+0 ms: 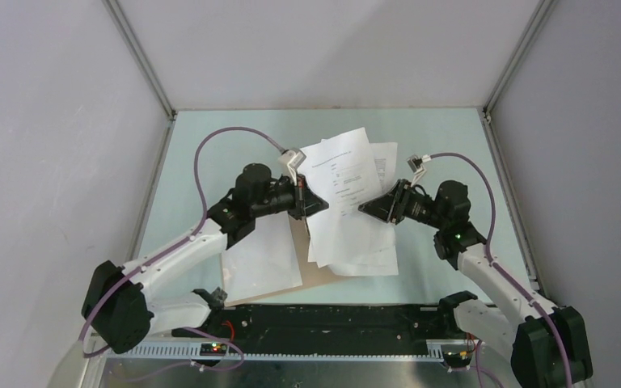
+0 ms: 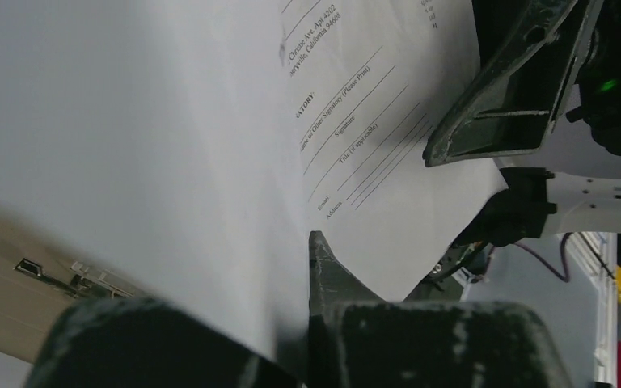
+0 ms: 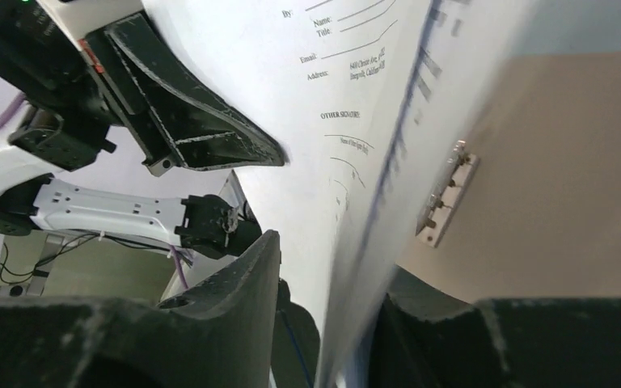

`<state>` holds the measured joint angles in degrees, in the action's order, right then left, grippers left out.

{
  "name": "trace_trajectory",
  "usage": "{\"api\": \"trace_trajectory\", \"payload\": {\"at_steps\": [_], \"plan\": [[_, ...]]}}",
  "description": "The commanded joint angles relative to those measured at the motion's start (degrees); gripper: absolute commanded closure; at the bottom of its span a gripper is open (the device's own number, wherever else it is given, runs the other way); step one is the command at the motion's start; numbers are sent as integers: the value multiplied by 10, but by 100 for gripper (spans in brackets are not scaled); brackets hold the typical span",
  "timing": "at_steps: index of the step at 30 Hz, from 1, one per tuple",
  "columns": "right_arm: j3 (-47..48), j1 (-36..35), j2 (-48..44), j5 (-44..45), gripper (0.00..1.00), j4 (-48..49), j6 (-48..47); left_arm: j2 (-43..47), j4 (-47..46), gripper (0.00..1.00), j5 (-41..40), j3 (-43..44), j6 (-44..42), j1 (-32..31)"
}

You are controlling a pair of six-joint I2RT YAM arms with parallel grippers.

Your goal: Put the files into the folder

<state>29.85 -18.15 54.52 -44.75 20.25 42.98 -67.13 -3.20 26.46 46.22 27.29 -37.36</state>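
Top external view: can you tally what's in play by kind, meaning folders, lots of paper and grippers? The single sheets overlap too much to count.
folder: 1
lots of paper: 2 (the held files; a loose sheet lying on the folder)
grippers: 2 (left gripper and right gripper, both pinching the files)
Total: 5

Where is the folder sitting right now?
In the top view the folder lies flat mid-table, just beyond the arm bases, mostly covered by the files held between the left gripper and right gripper; only a tan strip shows.
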Motion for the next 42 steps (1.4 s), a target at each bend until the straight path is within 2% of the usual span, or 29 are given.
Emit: {"api": "trace_trajectory", "payload": {"at_steps": [1,6,11,17,20,24,26,27,28,29,33,35,37,42], "plan": [[-17,-2,4,8,58,63,-32,-19,-6,100,-44,12,-61,-16],[-30,20,6,-14,49,85,-29,-13,-5,100,-32,13,-77,-18],[-51,54,27,-80,42,184,23,4,5,100,-2,11,-90,-18],[-51,55,53,-128,41,271,75,23,26,100,2,9,-105,-23],[-48,48,46,-128,42,263,69,25,36,100,-13,12,-116,-40],[-34,29,11,-86,45,157,-23,25,57,100,-72,21,-134,-71],[-27,16,-8,-58,53,104,-60,28,59,99,-125,21,-139,-83],[-26,8,-13,-49,59,81,-70,32,61,97,-139,19,-139,-89],[-25,5,-22,-31,66,64,-87,37,61,90,-162,17,-138,-91],[-24,2,-26,-19,69,56,-94,39,59,88,-173,11,-134,-95],[-29,-14,-48,13,78,28,-131,54,38,60,-247,-13,-127,-105],[-33,-22,-53,25,82,30,-138,64,7,52,-269,-29,-119,-106],[-36,-32,-59,36,84,33,-147,70,-13,48,-289,-43,-115,-106],[-39,-51,-54,41,84,45,-155,74,-46,46,-290,-71,-106,-112]]}}
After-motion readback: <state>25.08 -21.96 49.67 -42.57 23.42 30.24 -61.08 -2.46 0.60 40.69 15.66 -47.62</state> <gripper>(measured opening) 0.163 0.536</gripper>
